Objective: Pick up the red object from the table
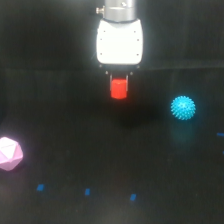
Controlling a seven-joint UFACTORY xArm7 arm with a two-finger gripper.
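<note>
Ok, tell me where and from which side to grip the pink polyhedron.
Grip the pink polyhedron across two opposite facets at its widest middle, coming straight down from above. It sits on the table with open space around it, and its flat faces probably give the pincer firm seats.

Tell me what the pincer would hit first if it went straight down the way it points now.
The pincer points down, shut on the red object. Below it lies only bare black table, so the block would probably meet that first. The cyan ball and pink polyhedron sit well aside.
</note>
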